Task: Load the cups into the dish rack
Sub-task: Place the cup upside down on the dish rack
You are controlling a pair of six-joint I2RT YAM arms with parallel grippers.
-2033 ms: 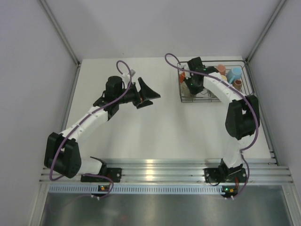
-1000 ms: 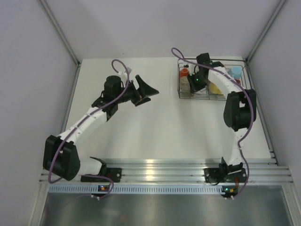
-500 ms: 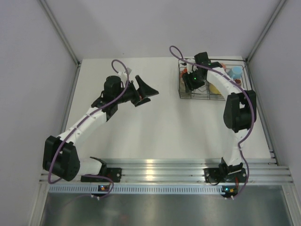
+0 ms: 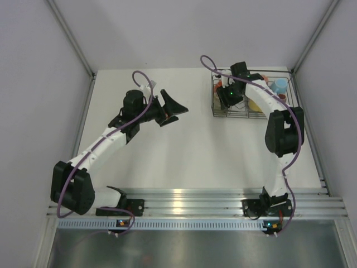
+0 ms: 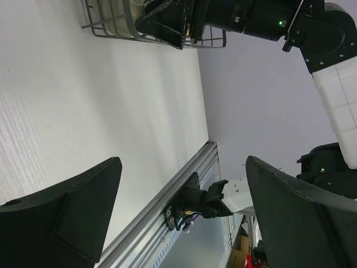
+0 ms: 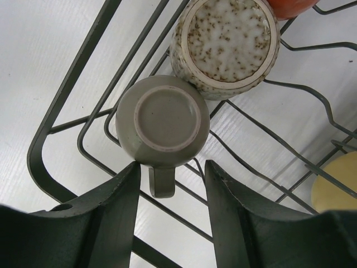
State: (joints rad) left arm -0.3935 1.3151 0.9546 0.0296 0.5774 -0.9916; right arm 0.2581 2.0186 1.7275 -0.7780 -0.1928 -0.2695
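Observation:
The black wire dish rack [image 4: 214, 113] stands at the back right and also shows in the left wrist view [image 5: 106, 29]. My right gripper [image 4: 226, 98] reaches into its left end. In the right wrist view the right gripper [image 6: 172, 167] is open. A grey-olive mug [image 6: 163, 120] lies upside down on the rack wires [image 6: 72, 84] just beyond the fingertips, with its handle in the gap between them. A speckled cup [image 6: 226, 39] sits upside down beside it. A light blue cup [image 4: 279, 85] and a yellow cup [image 4: 255, 104] are in the rack. My left gripper [image 4: 173, 109] is open and empty above the table.
An orange-red cup [image 6: 290, 5] and the yellow cup's edge [image 6: 334, 184] lie further along the rack. The right arm's base [image 5: 206, 201] and the metal rail [image 4: 184, 204] are at the near edge. Walls close in on the left, the right and the back.
My right gripper has shifted a little toward the rack's left end over the last second. It has stood almost still for the last half second. The left arm has barely moved.

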